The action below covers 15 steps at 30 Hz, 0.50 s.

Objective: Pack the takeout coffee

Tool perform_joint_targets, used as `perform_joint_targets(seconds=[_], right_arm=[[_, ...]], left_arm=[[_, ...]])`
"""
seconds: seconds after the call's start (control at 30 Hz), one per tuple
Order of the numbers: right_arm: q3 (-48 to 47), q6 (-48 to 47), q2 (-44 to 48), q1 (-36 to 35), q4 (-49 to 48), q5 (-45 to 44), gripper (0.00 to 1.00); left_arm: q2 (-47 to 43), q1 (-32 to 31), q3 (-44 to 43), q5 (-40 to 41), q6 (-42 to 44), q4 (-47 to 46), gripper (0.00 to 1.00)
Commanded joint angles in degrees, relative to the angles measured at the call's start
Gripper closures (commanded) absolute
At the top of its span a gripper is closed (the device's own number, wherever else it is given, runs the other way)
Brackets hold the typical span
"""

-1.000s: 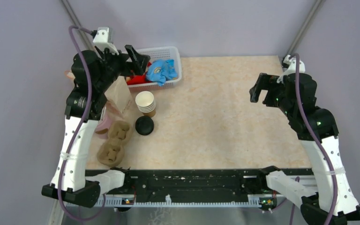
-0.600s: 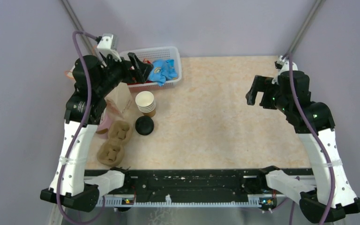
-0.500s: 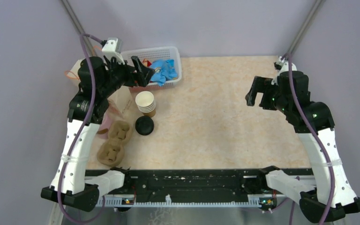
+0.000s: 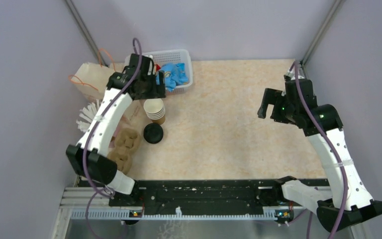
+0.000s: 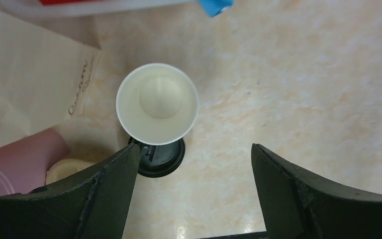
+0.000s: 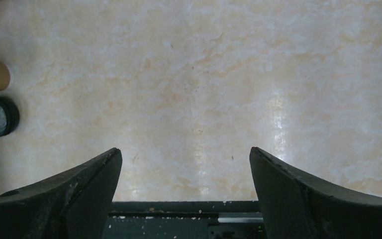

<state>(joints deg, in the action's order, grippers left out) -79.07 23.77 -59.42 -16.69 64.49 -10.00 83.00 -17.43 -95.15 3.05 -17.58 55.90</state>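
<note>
No lidded takeout coffee shows in any view. A stack of lidless brown paper cups (image 4: 154, 110) stands near the basket, and a loose black lid (image 4: 153, 133) lies just in front of it. My left gripper (image 4: 152, 88) hangs above the stack, pointing down, open and empty. From the left wrist the top cup's white inside (image 5: 157, 103) lies ahead of the left finger, the black lid (image 5: 161, 157) peeking from under it. My right gripper (image 4: 269, 106) hovers open and empty at the right, over bare table (image 6: 185, 189).
A white basket (image 4: 185, 56) at the back holds a blue cloth (image 4: 173, 74). A paper bag (image 4: 97, 77) stands at the far left, with a pink object (image 5: 20, 159) beside it. One two-cup cardboard carrier lies near the left front edge.
My left arm has swung right and forward, from over the paper bag to above the cup stack, now pointing down. My right gripper has drifted slightly left and nearer.
</note>
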Motion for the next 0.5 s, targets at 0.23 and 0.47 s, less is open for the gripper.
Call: perform_joint_targets(seconds=[0.23, 0.47], right_arm=[[2.0, -3.3, 0.3, 0.1, -6.2, 14.5, 0.01], [1.7, -4.9, -1.0, 0.1, -6.4, 14.2, 0.01]], left_arm=[[11.6, 3.6, -2.0, 4.6, -1.4, 3.6, 0.28], [12.1, 7.3, 3.7, 5.0, 1.2, 1.3, 0.41]])
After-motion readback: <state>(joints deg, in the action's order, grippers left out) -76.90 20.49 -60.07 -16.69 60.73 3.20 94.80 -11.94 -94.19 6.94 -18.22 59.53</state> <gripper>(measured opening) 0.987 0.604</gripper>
